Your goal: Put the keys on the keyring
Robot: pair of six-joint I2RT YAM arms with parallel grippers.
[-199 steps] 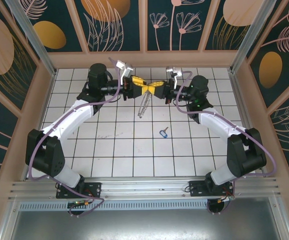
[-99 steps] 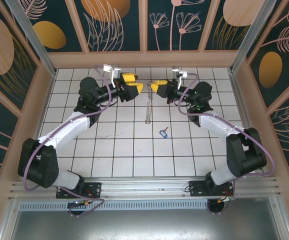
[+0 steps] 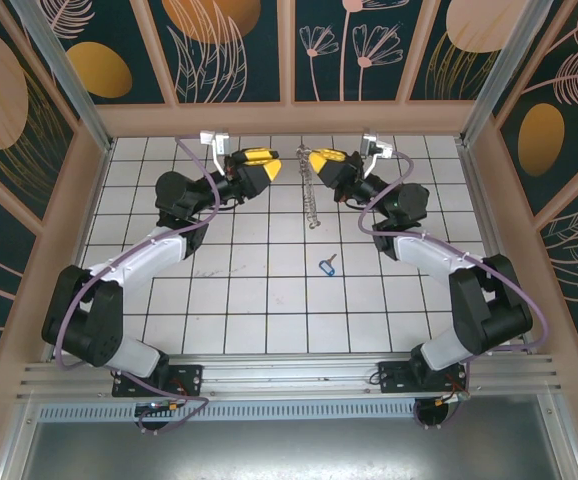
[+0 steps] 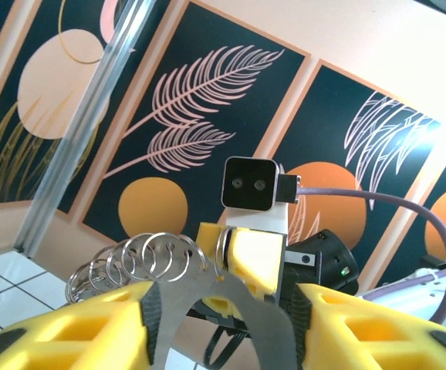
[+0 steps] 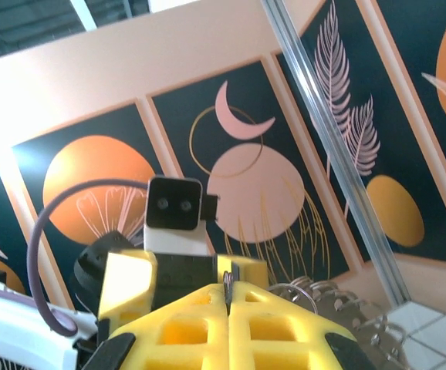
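Note:
The keyring is a grey-tan band (image 4: 242, 304) fringed with silver rings (image 4: 153, 258). Its fringe hangs as a chain (image 3: 312, 195) below my right gripper (image 3: 319, 160), which is raised near the far wall. In the right wrist view my right gripper (image 5: 228, 297) is shut on a thin edge of the keyring, with more rings (image 5: 315, 297) to its right. My left gripper (image 3: 269, 165) faces it. In the left wrist view the band arches beyond the open fingers of my left gripper (image 4: 223, 312), clear of the pads. The blue-headed key (image 3: 328, 265) lies on the tiles.
White tiled floor (image 3: 249, 300) inside a walled cell with patterned panels (image 3: 229, 50). Metal corner posts (image 3: 64, 70) stand at the back left and back right. Both arms reach up and toward the far wall, with their bases at the near rail (image 3: 289, 375).
Both grippers have risen toward the far wall and drawn apart. The left jaws opened wide, then narrowed clear of the band. The hanging fringe travelled with the right gripper. The blue key has stayed put.

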